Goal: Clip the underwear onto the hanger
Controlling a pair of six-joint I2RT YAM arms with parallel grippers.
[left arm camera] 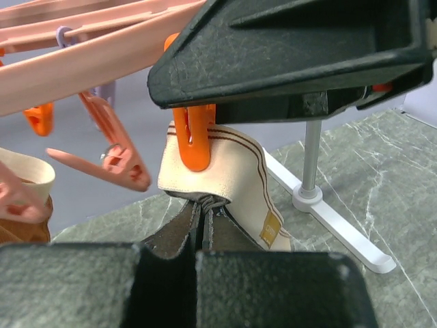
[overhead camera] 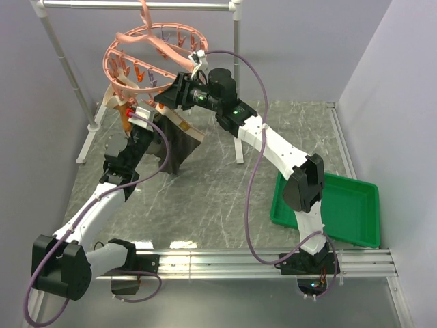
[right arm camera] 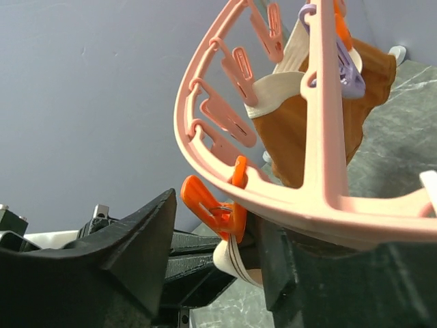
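Under the hanger's [overhead camera: 147, 51] near rim, the left gripper [left arm camera: 198, 249] pinches the underwear [left arm camera: 232, 171] just below its waistband, lifting it so an orange clip [left arm camera: 193, 140] bites the band. The right gripper [right arm camera: 225, 239] stands spread either side of that clip, seemingly to work it.

Close above the left gripper [left arm camera: 196, 249], which is pinched on the underwear [left arm camera: 232, 174], the right gripper [right arm camera: 222, 222] and the hanger [left arm camera: 102, 51] bars block the way up; pink clips [left arm camera: 113, 154] dangle to its left; ahead-right, bare table [left arm camera: 382, 171] lies open around the rack [left arm camera: 311, 154] foot; an orange clip [right arm camera: 215, 205] sits between the right gripper's spread fingers.
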